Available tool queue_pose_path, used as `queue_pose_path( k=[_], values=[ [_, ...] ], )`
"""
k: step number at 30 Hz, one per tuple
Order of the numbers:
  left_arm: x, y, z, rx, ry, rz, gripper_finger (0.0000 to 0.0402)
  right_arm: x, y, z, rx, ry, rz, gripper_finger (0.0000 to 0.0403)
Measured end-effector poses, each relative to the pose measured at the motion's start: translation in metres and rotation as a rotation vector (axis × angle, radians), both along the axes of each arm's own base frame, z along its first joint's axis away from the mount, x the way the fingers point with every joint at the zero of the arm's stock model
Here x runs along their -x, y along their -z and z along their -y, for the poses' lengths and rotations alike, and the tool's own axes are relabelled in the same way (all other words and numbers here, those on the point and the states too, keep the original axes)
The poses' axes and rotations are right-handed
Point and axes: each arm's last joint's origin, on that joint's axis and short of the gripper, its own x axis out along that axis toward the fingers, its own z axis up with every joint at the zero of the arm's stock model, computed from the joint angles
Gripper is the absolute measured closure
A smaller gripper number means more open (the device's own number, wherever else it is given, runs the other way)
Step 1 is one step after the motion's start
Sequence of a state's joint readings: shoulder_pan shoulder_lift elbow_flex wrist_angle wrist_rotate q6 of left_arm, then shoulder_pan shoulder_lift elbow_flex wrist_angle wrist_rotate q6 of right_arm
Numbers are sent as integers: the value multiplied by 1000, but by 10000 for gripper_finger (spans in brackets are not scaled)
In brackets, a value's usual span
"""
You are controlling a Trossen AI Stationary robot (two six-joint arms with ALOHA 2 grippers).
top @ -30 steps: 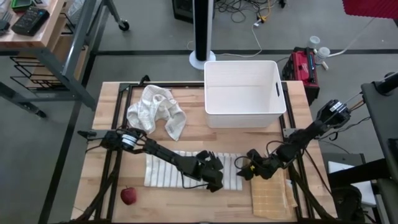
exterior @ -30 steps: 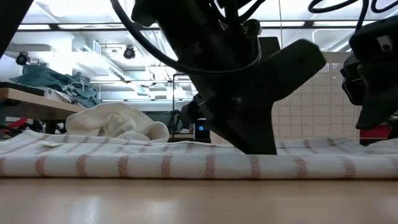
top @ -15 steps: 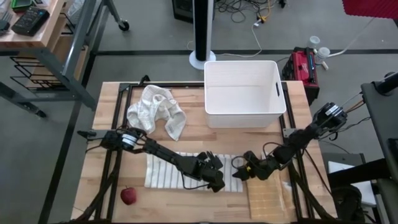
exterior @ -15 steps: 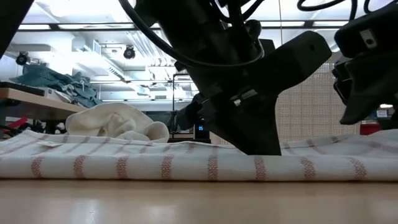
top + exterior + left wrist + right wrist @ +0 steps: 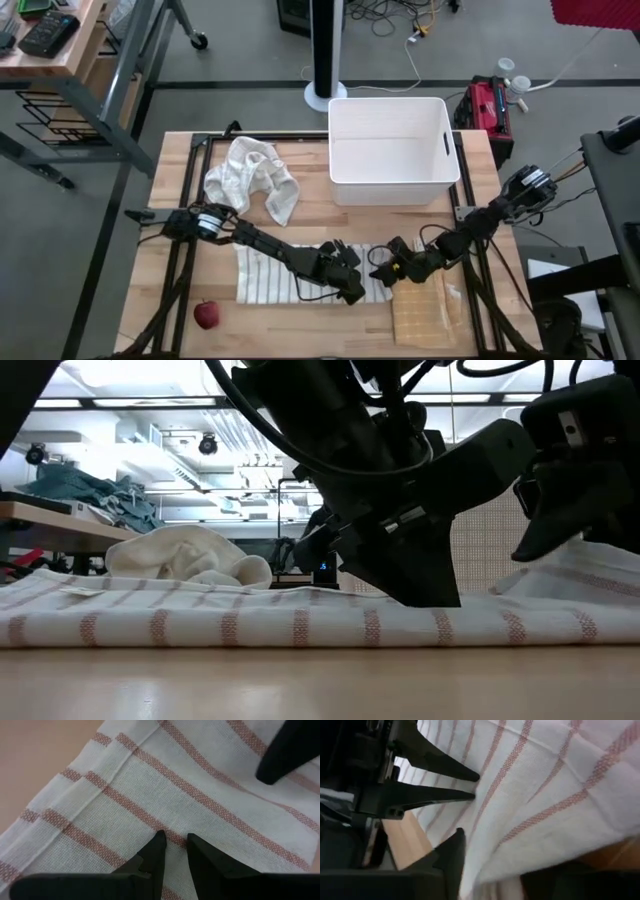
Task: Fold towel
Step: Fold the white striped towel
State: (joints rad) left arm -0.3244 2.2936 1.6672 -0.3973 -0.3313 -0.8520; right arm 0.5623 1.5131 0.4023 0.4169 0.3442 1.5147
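A white towel with red stripes (image 5: 280, 275) lies flat along the table's near side, folded lengthwise. My left gripper (image 5: 352, 290) stands on it a little short of its right end, its fingers nearly shut with a narrow gap (image 5: 175, 840). My right gripper (image 5: 385, 272) comes in from the right and is closing on the towel's right end, which rises off the table (image 5: 570, 570). My left gripper sets both fingertips (image 5: 160, 842) down on the towel's top face, slanting down from the table's left. The cloth lies flat between and around the tips, with no bunch of it in the gap. My right gripper has the towel's right end (image 5: 520, 855) between its two fingers (image 5: 452, 850), coming low from the table's right. How many layers are between them cannot be told. That end is raised off the table; the rest lies flat.
A white bin (image 5: 390, 150) stands at the far middle, and a crumpled cream cloth (image 5: 250, 180) lies at the far left. A red apple (image 5: 207, 316) sits near the front left. A tan mat (image 5: 425, 315) lies at the front right, just beside the right gripper.
My right gripper has moved toward the table's left and is closing on the towel's right end. That end lay flat before and now stands raised; the rest of the towel stays on the table.
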Motion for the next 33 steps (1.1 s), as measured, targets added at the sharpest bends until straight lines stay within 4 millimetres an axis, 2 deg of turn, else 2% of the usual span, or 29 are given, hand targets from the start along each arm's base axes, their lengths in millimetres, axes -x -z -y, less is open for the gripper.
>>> queue_pose_path(
  k=[5, 6, 10, 16, 21, 28, 33],
  values=[
    [0, -5, -1, -18, -6, 18, 327, 0, 1, 1, 95, -46, 6, 375],
    [0, -7, -1, -23, -10, 22, 327, 1, 1, 1, 114, -54, 9, 387],
    [0, -17, 0, -29, -15, 52, 327, 2, -1, 2, 124, -62, 8, 396],
    [3, -19, -1, -55, 14, 18, 327, 3, -10, 2, 128, -86, 46, 399],
    [14, -43, 1, -71, 39, -3, 327, 3, -22, 3, 120, -97, 97, 401],
    [52, -69, 23, -123, 156, -174, 327, 6, -28, 4, 131, -126, 106, 402],
    [80, -71, 46, -160, 219, -300, 327, 1, -35, 7, 165, -136, 137, 402]
  ],
)
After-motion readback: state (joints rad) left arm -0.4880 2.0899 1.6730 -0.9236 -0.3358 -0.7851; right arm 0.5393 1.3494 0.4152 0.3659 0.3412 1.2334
